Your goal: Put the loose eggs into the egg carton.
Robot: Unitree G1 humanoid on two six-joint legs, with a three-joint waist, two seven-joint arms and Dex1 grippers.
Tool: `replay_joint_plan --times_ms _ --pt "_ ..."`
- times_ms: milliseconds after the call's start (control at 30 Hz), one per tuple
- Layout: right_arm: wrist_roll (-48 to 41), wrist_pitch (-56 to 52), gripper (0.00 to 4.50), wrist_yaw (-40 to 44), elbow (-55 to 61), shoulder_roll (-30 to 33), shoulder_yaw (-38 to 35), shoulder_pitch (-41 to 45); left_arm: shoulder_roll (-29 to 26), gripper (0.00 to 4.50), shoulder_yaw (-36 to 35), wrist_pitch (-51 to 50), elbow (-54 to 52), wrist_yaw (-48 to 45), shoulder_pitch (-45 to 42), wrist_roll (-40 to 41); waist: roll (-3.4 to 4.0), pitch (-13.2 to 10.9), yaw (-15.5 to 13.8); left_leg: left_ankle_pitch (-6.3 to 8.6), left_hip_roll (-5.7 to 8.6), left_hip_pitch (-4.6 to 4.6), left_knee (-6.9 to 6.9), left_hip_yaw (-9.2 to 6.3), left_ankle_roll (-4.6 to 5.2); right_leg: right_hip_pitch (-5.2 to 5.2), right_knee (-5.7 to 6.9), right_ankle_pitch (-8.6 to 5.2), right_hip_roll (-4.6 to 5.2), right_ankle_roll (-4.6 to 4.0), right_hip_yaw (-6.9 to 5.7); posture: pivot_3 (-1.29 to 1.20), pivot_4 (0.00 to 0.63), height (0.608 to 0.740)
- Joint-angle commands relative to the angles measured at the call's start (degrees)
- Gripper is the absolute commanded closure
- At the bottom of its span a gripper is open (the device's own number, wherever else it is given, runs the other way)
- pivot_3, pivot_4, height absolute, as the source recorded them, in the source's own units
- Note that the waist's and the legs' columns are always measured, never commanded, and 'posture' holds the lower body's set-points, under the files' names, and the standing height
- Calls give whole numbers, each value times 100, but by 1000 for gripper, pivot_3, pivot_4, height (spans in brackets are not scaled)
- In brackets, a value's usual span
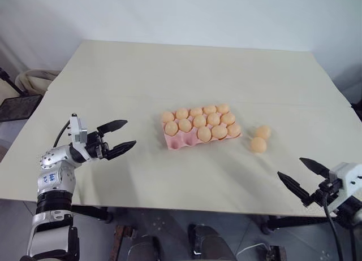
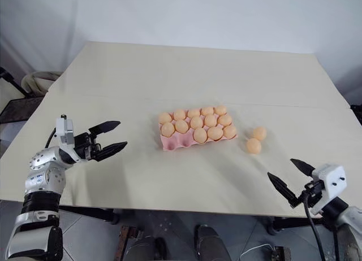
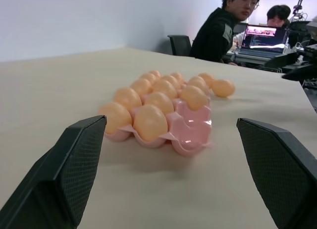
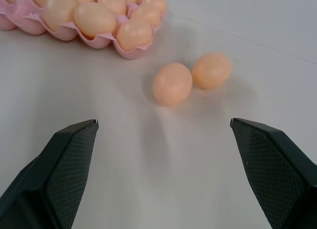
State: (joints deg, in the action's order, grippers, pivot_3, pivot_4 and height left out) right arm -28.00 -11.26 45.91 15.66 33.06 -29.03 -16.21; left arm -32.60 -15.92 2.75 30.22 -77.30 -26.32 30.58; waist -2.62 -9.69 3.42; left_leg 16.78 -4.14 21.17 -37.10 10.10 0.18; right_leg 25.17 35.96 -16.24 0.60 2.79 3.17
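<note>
1. Right wrist view puts the two loose eggs (image 4: 191,78) straight ahead of the right gripper (image 4: 163,174), whose black fingers stand spread wide and empty. The eggs touch each other, or nearly so. Biggest risk: one finger coming down between them or against the far one nudges it, and it rolls off across the table (image 1: 169,63).

2. Beyond and to one side of that gripper lies the egg carton (image 1: 172,142), only a little apart from the two eggs. Only two cups at its near corner look empty, both on the side facing the left gripper (image 1: 116,138). An egg carried there must pass over or round seated eggs, and a low carry could knock one out.

3. The left gripper also hangs open and empty, its fingers pointing at the carton's end, near but apart. Any push forward could shove the light tray.

4. Smooth oval shells may squirt from a pinch set off-centre.
</note>
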Motion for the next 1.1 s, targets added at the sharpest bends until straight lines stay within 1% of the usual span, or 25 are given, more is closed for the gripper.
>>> replay_joint_plan --times_ms 33,200,367,500,767,1000,1100 --pt "103 75 31 -254 107 -132 241 195 -164 0 -174 143 -39 -95 121 36 0 0 -6 0 0 2 1 -1 0 1 1 0 1 0 -1 0 150 740" --pt "436 168 31 -570 -420 -369 747 798 -173 0 -125 315 96 -104 249 -92 1 0 -12 -2 0 5 0 -2 3 5 2 0 2 0 -4 0 150 740" --pt "555 113 31 -818 -662 -478 955 1236 -195 0 -62 523 70 -295 343 -166 3 -2 -14 -2 2 9 1 -1 5 10 2 -3 4 -5 -3 0 150 740" --pt "690 122 31 -920 -751 -473 1084 1341 -228 0 -19 856 222 -528 319 -265 3 -2 -23 -3 0 11 3 -1 6 12 3 -2 2 -4 -5 0 150 740" --pt "891 127 31 -1171 -959 -479 1230 1508 -197 0 68 1074 452 -1056 134 -247 3 -2 1 -2 -1 12 0 0 8 13 4 -2 1 -3 -5 0 150 740" --pt "973 103 31 -1304 -1315 -595 1425 1887 -163 0 303 1125 545 -1416 -12 -186 3 -2 2 -5 -1 10 0 1 10 14 9 0 -1 -1 -3 0 150 740" --pt "1098 65 31 -1435 -1619 -672 1563 2120 -207 0 508 1026 529 -1513 -40 -37 3 -2 3 -5 -1 11 -1 2 10 15 10 0 -2 -1 -2 0 150 740"
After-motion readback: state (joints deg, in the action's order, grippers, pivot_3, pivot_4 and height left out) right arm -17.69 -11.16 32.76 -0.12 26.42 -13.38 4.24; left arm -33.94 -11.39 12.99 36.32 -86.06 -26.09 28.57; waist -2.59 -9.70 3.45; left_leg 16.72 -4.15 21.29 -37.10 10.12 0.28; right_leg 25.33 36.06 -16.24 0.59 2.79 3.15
